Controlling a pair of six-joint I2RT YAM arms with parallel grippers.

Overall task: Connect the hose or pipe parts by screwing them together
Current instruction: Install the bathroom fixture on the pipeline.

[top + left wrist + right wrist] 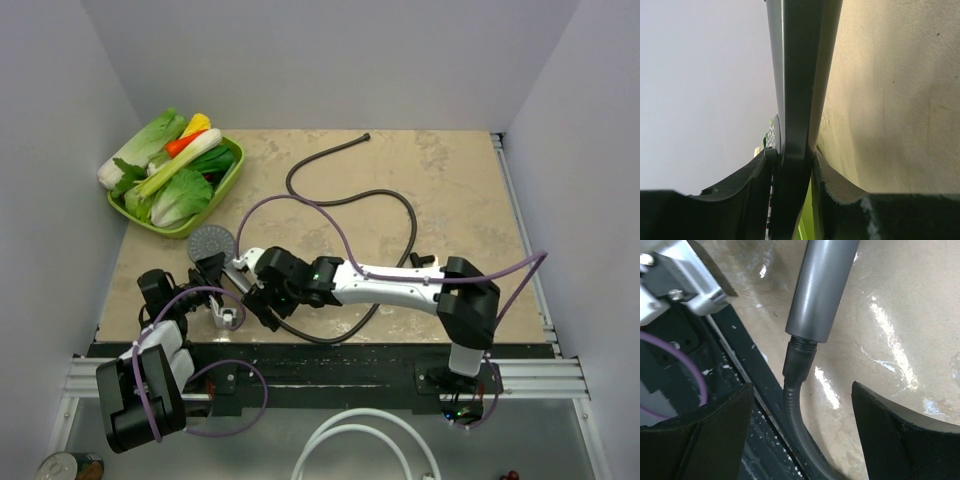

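Observation:
The shower head's round grey disc (211, 241) lies near the table's front left. My left gripper (212, 277) is shut on its dark handle (797, 100), which fills the gap between the pads in the left wrist view, with the dotted disc face (772, 135) beyond. In the right wrist view the grey handle (822, 290) ends in a thread, and the dark hose's end nut (799, 362) sits on it. The ribbed hose (801, 430) runs down between the wide-open fingers of my right gripper (802, 425), touching neither. The hose (405, 210) loops across the table. A small black fitting (423, 261) lies beside the right arm.
A green tray (232, 170) of vegetables stands at the back left. The black front rail (747, 375) runs just beside the hose end. A thick white tube (350, 440) loops below the table edge, and a can (70, 467) sits at the bottom left. Walls close in on three sides.

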